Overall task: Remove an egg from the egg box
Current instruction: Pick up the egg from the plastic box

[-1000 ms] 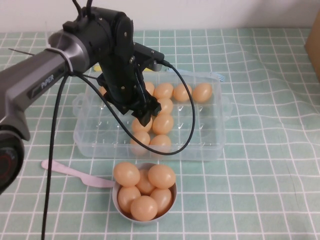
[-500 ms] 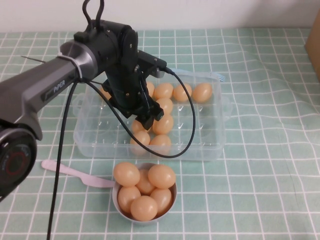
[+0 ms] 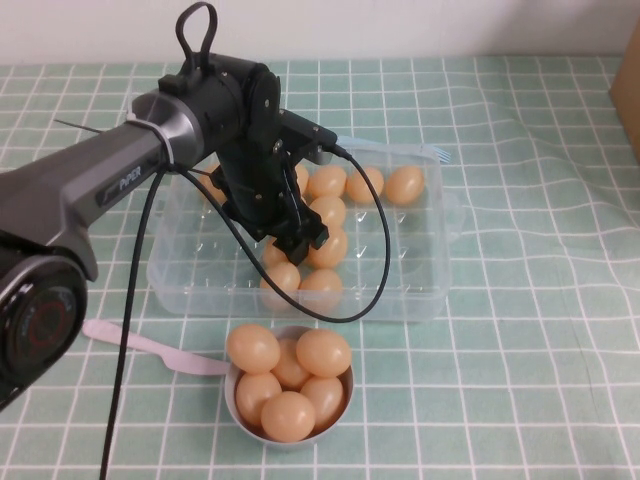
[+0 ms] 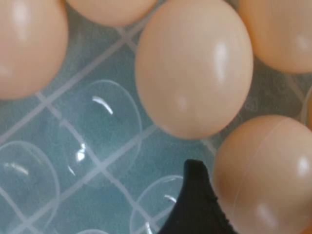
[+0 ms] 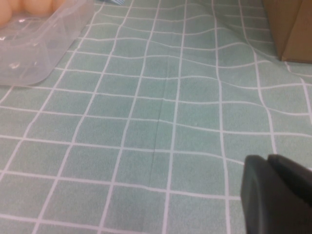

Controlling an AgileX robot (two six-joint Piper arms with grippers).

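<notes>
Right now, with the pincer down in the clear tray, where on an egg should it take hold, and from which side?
Probably across the egg's widest middle, coming straight down from above: it lies smooth and rounded in the egg box, neighbours close beside it. The left pincer hangs just over it. The right pincer sits low over bare cloth, away from the box.

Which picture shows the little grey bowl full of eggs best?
The high view: the small round grey bowl sits whole in front of the clear plastic egg box, left gripper above the box. Neither wrist view shows it; the right gripper faces tablecloth.

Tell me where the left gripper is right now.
In the high view the left gripper is down inside the egg box, left of centre, among the eggs; the right gripper hovers over bare tablecloth.
</notes>
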